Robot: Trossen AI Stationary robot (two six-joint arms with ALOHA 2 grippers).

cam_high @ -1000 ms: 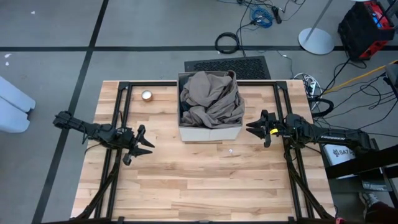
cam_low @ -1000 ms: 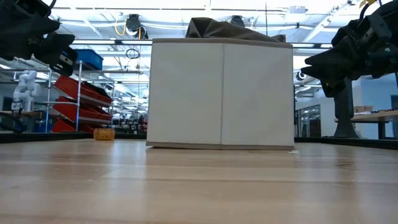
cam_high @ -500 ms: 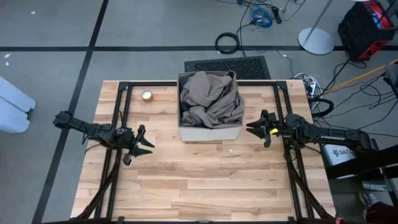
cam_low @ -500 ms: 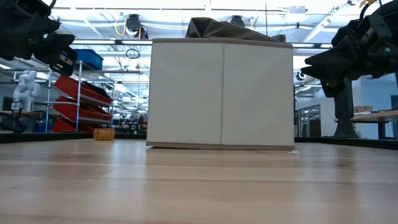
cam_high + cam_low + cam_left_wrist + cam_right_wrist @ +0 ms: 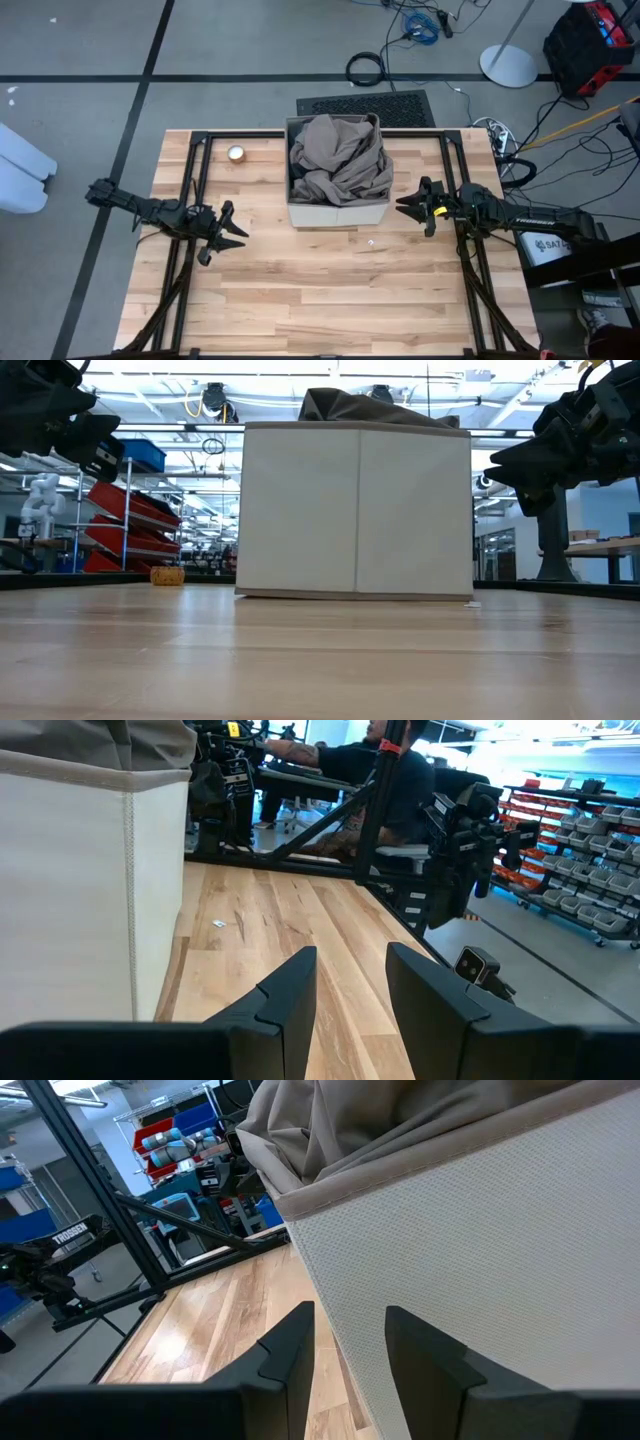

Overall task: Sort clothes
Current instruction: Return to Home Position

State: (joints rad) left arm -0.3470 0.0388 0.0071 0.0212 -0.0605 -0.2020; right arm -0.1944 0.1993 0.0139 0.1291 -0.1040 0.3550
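Note:
A khaki-tan garment (image 5: 338,158) lies heaped in a square beige box (image 5: 337,213) at the table's far middle, spilling over its rim (image 5: 330,1140); the other clothes are mostly hidden. My left gripper (image 5: 235,231) is open and empty, hovering left of the box. My right gripper (image 5: 405,207) is open and empty, hovering right of the box. In the low view the box (image 5: 355,510) stands on the table with the garment's top (image 5: 365,407) showing above it.
A small round roll of tape (image 5: 236,153) lies at the table's far left. A tiny white scrap (image 5: 371,241) lies in front of the box. Bare wood (image 5: 330,290) stretches across the table's near half. A person sits beyond the table in the left wrist view (image 5: 385,770).

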